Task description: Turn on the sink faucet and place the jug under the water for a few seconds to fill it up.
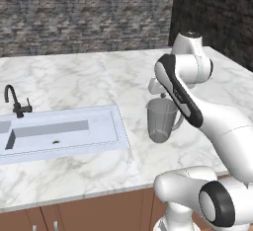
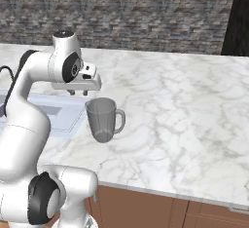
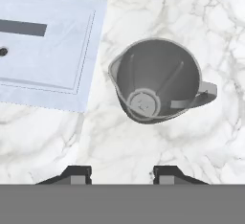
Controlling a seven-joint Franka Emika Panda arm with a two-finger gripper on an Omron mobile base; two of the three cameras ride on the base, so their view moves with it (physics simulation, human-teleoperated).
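The jug (image 1: pixel 161 120) is found upright on the marble counter (image 2: pixel 185 105), just beside the right-hand edge of the sink (image 1: pixel 74 131) and well apart from the sink faucet (image 1: pixel 15 101), which stands at the sink's far left rim. No water is seen at the spout. The jug's handle is turned away from the sink, as shown in the right base view (image 2: pixel 103 119) and from above (image 3: pixel 158 79).

The gripper (image 2: pixel 78 92) is held above the jug and slightly to the sink side, not in contact with it. Its fingertips (image 3: pixel 78 174) are seen parted with a moderate gap between them, and nothing is held.

The jug is judged to be stiff, thin-walled and light while empty, and noticeably heavier once filled. Its smooth tapered wall is judged slippery and too wide for the present gap. The rim wall or the handle loop is considered the most suitable place to be gripped, one finger inside and one outside. A grip near the handle is expected to leave the mouth clear for the stream. Tipping is to be guarded against, since a rim grip sits off the jug's centre
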